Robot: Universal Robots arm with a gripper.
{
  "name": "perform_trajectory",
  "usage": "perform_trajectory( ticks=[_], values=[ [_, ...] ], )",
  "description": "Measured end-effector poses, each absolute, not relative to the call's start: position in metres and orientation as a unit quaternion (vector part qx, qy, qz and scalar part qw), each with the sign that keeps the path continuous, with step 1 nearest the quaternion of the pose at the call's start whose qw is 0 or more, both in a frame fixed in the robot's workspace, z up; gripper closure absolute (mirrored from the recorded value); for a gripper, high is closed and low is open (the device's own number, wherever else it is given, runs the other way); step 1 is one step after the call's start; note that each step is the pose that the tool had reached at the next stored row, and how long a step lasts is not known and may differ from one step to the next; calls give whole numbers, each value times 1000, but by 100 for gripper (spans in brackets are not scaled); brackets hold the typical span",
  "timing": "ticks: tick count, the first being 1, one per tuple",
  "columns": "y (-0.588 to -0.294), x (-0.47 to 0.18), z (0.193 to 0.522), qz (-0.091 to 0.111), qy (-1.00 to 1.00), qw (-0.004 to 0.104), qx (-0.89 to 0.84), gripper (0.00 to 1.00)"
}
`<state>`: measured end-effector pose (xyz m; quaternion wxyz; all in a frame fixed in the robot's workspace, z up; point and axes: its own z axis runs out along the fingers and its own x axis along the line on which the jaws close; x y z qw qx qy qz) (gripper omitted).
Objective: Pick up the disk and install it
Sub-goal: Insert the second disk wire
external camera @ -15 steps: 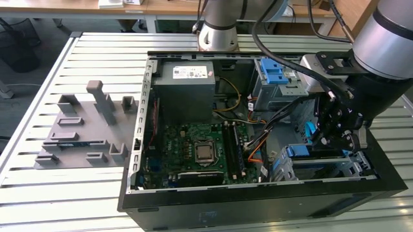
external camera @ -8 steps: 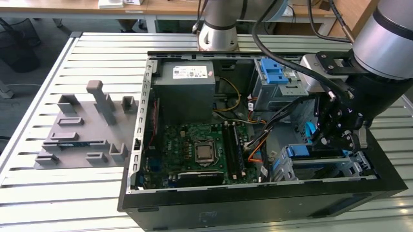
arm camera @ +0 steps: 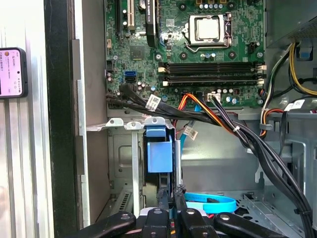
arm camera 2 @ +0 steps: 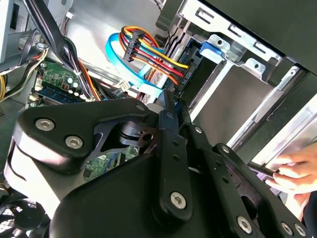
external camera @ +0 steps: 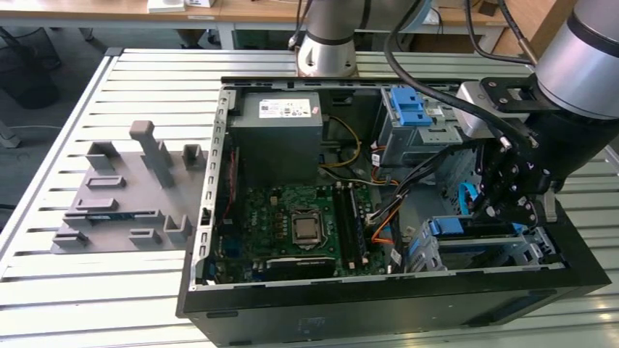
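- Seemingly already in its cage, the disk (external camera: 476, 230) lies in the drive cage (external camera: 527, 254) at the corner of the computer case (external camera: 387, 304) nearest the camera on the exterior view's right. Its blue rail end faces the motherboard (external camera: 300, 225). In the first wrist view that blue end (arm camera: 159, 153) stands just under the cage's white tabs.
- Handling, as a judgement: a rigid metal slab, fairly heavy for its size, smooth on its faces and sensitive to knocks. The long side rails are the safest hold — not the label face and not the connector end. It should slide straight along the cage guides, never twisted.
- The end effector (external camera: 517, 210) hangs directly over the disk inside the case, at the cage's open side. Whether it is apart, together or clamped on the disk I cannot tell. In both wrist views its linkage (arm camera 2: 168, 106) crowds the foreground.
- Close hazards: a light-blue data cable (arm camera: 210, 202) and a bundle of coloured power leads (arm camera 2: 153, 57) run just beside the cage, with black cables draped across the case.
- Farther out: a second blue-latched bay (external camera: 411, 109) and the grey power supply (external camera: 275, 119) sit along the case's far edge.
- A person's hand (arm camera 2: 297, 171) rests at the case wall — worth minding.
- On the slatted bench (external camera: 58, 290), a grey parts fixture (external camera: 121, 196) lies well apart, toward the exterior view's left edge.
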<state>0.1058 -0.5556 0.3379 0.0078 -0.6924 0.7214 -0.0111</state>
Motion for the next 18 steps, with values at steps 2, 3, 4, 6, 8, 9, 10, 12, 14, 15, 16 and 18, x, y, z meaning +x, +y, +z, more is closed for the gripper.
perform_trajectory(
  ticks=[2, 3, 4, 6, 8, 9, 10, 12, 14, 15, 16, 18],
  values=[
    [-556, 106, 338, -11, 721, 8, -692, 84],
    [-556, 106, 338, -11, 721, 8, -692, 84],
    [-556, 106, 338, -11, 721, 8, -692, 84],
    [-556, 108, 338, -11, 721, 8, -692, 84],
    [-556, 109, 338, -11, 721, 8, -692, 84],
    [-556, 109, 338, -11, 721, 8, -692, 84],
    [-556, 109, 338, -11, 721, 8, -692, 84],
    [-556, 109, 338, -11, 721, 8, -692, 84],
    [-556, 109, 338, -11, 721, 8, -692, 84],
    [-556, 109, 338, -11, 721, 8, -692, 84],
    [-556, 109, 338, -11, 721, 8, -692, 84],
    [-556, 109, 338, -11, 721, 8, -692, 84]
  ],
)
